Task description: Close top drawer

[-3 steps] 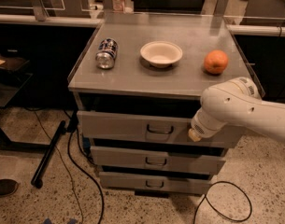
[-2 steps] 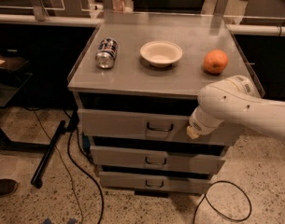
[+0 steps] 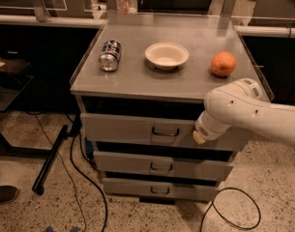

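Observe top drawer (image 3: 123,128) standing slightly out under counter (image 3: 137,79), uppermost of three. Find gripper (image 3: 199,138) at its front, just right of handle (image 3: 165,131); cannot tell how gripper stands. Note can (image 3: 110,55), bowl (image 3: 167,55), orange (image 3: 223,64) on counter.

Free room at the top drawer (image 3: 127,128)
The gripper (image 3: 199,137) and white arm (image 3: 248,112) cover its front right of the handle (image 3: 165,131); left of the handle, the front is unobstructed.
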Robot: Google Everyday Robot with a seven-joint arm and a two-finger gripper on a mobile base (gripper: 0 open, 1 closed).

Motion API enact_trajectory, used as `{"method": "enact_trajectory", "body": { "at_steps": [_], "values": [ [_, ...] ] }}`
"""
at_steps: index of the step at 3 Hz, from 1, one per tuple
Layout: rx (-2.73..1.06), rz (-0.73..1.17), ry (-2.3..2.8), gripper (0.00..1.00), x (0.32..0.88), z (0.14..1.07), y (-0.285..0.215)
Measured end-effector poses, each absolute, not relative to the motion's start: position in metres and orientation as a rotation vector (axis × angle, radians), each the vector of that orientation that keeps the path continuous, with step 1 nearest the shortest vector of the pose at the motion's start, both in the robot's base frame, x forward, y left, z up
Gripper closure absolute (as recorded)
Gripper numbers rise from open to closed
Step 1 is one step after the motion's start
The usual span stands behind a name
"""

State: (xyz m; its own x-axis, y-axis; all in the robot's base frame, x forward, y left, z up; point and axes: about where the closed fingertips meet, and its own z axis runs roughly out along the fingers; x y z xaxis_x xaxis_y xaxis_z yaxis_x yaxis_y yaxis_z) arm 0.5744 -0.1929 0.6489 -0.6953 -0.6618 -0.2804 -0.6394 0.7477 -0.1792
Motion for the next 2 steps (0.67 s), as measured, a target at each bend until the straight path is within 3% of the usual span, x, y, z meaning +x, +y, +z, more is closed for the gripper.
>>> {"method": "enact_trajectory", "body": {
  "at_steps": [1, 2],
  "values": [
    [-1.023, -0.019, 2.656, 1.0, 0.553, 0.65, -0.199],
    [-1.04, 0.075, 2.74, 1.0, 0.481, 0.66, -0.222]
  ]
}}
